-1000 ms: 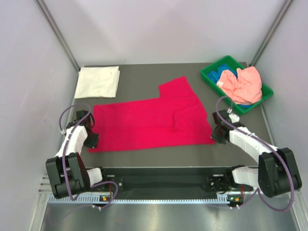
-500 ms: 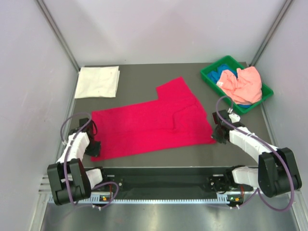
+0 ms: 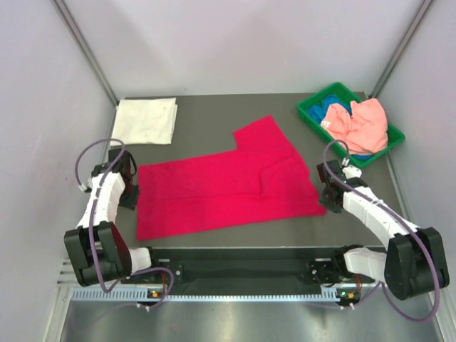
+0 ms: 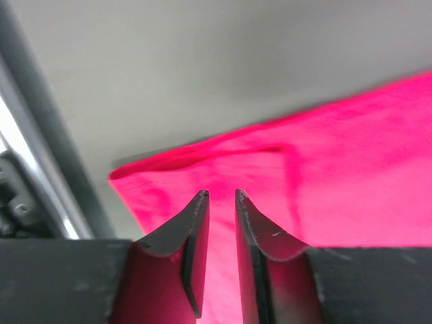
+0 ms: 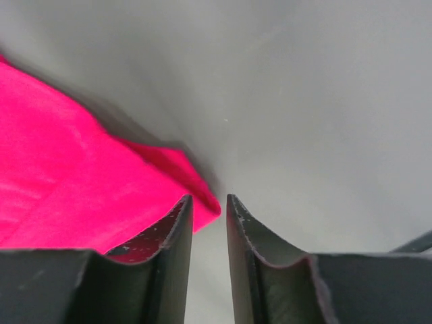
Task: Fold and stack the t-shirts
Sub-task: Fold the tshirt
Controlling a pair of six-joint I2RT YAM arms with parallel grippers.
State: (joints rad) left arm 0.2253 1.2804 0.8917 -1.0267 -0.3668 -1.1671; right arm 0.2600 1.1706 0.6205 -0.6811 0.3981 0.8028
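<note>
The crimson-red t-shirt (image 3: pixel 228 182) lies spread flat across the middle of the table. Its left edge lies under my left gripper (image 3: pixel 130 194), and its near right corner lies beside my right gripper (image 3: pixel 330 203). In the left wrist view the left gripper (image 4: pixel 221 196) stands narrowly open above the red cloth (image 4: pixel 337 169), holding nothing. In the right wrist view the right gripper (image 5: pixel 209 199) is also narrowly open. The shirt's corner (image 5: pixel 196 192) shows between its two fingertips, in the gap. A white t-shirt (image 3: pixel 144 121) sits folded square at the back left.
A green bin (image 3: pixel 311 114) at the back right holds a salmon-pink t-shirt (image 3: pixel 360 125) on top of a blue one (image 3: pixel 333 108). Metal frame posts rise at the back corners, and side walls close in the table. Both arm bases stand along the near edge.
Both grippers went from shut to narrowly open and let go of the red shirt. The left arm dipped toward the near edge, then swung back up. The shirt's left side now lies nearer.
</note>
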